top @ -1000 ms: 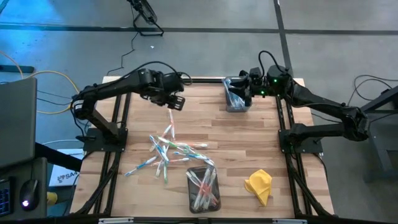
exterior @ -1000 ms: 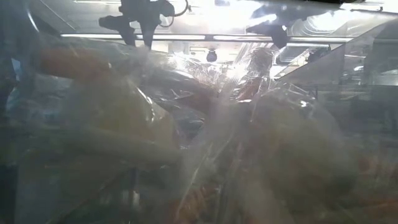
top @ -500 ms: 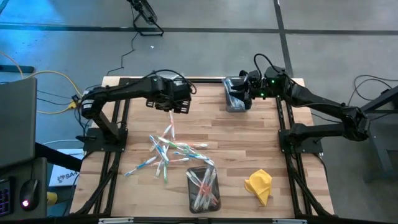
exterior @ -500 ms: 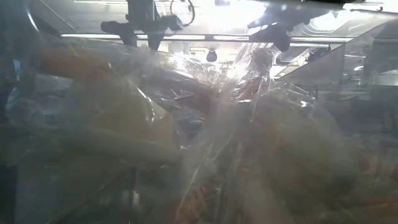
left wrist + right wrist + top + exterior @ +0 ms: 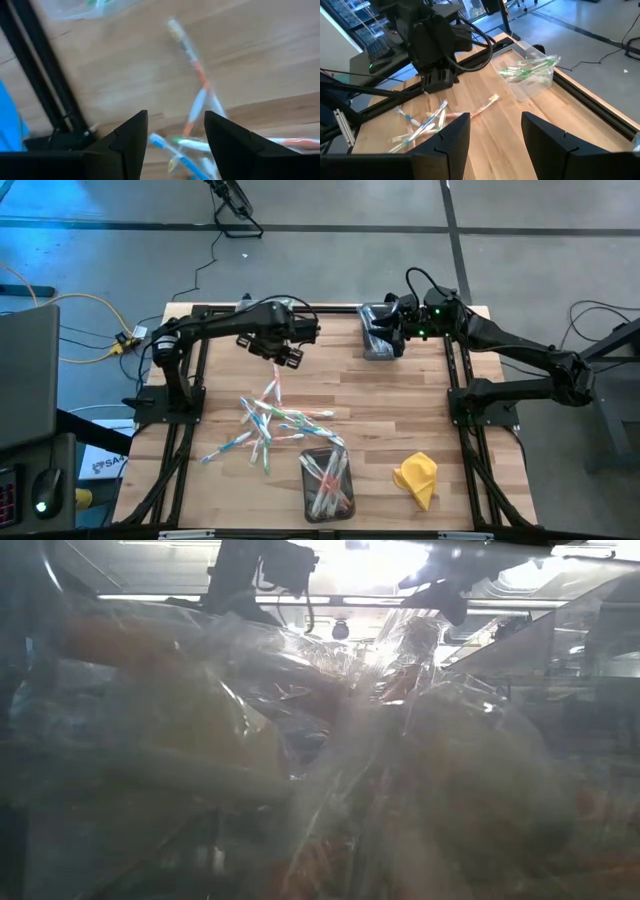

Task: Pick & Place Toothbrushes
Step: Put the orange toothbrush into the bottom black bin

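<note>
High view: the left gripper [image 5: 285, 352] hangs over the desk [image 5: 400, 410] near its far edge, left of the middle, fingers apart and holding nothing. Below it, toward the middle of the desk, a loose pile of toothbrushes [image 5: 265, 420] lies scattered, one pink-accented brush [image 5: 274, 385] reaching out of it toward the gripper. A dark bin [image 5: 327, 481] with more brushes in it sits by the near edge, and a yellow cloth [image 5: 417, 477] lies near the near right corner. The right gripper [image 5: 385, 330] hovers at the far edge over a second bin [image 5: 376, 340], fingers spread and empty.

Low view: crumpled clear plastic right in front of the lens blurs nearly everything; only dark arm parts show along the top, and no brush can be made out.

Left wrist view: the two dark fingers [image 5: 127, 142] stand apart with brushes in view between them; the pink-accented brush [image 5: 192, 65] lies on the desk beyond, the pile's brushes [image 5: 200, 145] just past the fingertips.

Right wrist view: its fingers [image 5: 447, 137] are parted and empty. Ahead lie the scattered brushes [image 5: 427, 122], a bin of green-accented brushes [image 5: 527, 75] and the left arm [image 5: 427, 45].
</note>
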{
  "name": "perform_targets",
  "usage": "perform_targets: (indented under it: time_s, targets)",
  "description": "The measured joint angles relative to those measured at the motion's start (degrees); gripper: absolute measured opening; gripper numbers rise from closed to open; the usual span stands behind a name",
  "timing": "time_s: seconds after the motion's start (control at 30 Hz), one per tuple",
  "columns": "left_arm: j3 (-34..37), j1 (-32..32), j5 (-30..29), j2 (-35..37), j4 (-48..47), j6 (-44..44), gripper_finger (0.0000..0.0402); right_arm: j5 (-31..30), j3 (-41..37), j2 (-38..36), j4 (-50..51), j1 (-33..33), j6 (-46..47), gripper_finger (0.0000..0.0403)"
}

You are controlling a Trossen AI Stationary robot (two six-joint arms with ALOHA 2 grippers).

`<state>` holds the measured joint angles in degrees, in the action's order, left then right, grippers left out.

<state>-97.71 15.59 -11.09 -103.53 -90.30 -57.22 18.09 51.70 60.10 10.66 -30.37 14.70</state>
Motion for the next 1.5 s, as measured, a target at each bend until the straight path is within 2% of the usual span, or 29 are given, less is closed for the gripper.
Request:
perform_targets:
  time_s: [0.17,0.27,0.43,0.57,0.73,0.93,1.1,1.23,1.33,1.5]
  targets:
    - [2.91,-0.72,0.31,2.91,-0.11,-0.25,0.0177,-0.13,0.00,0.00,-0.02,0.00,0.00,0.0171]
    - [7.68,-1.70,0.90,5.50,0.43,-2.10,0.0162,-0.13,0.00,0.00,-0.04,0.00,0.00,0.0171]
    - [18.14,-2.72,5.29,12.67,0.15,-9.39,0.0134,-0.12,0.00,0.02,-0.04,0.00,0.00,0.0171]
    - [25.07,-2.44,6.32,17.26,0.85,-16.83,0.0117,-0.45,0.00,0.02,-0.07,0.00,-0.03,0.0171]
    - [30.93,-2.50,3.73,20.71,14.09,-17.96,0.0107,-2.94,0.00,0.02,-0.15,0.00,-1.84,0.0171]
    - [35.47,-2.44,-0.52,20.96,33.07,-12.67,0.0106,-4.61,0.00,0.02,-0.09,0.00,-2.56,0.0171]
    - [38.28,-2.44,-6.71,20.87,36.89,-15.39,0.0106,-4.52,0.00,0.02,-0.07,0.00,-2.56,0.0171]
    - [39.70,-2.29,-8.00,20.87,36.81,-16.52,0.0116,-4.50,0.00,0.02,-0.04,0.00,-2.56,0.0171]
    - [41.09,-1.94,-6.98,20.87,38.09,-16.35,0.0141,-4.53,0.00,0.02,-0.04,0.00,-2.56,0.0171]
    - [43.67,-0.79,-5.55,20.87,47.14,-15.02,0.0193,-4.62,0.00,0.02,-0.04,0.00,-2.56,0.0171]
